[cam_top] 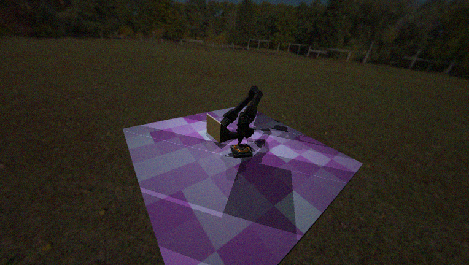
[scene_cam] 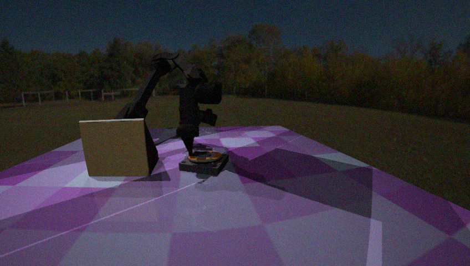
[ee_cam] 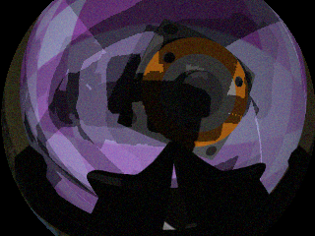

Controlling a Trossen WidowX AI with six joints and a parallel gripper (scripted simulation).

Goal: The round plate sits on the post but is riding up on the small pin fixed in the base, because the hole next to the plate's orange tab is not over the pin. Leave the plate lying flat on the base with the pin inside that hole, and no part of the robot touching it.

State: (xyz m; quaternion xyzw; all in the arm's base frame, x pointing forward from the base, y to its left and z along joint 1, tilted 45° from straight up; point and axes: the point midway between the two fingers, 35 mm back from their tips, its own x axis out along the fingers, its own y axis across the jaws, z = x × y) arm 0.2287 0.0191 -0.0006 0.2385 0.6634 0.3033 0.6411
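The arm (scene_cam: 154,82) is matte black throughout, built of slim angular links joined by bulkier rounded housings. A blocky cylindrical housing juts sideways near the wrist. The gripper (scene_cam: 190,151) tapers to a narrow dark point, fingers pressed together. No markings or cables are discernible.

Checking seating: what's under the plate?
The plate lies on a dark square base, with the shut end effector at its top. Pin and post are covered; seating can't be judged.
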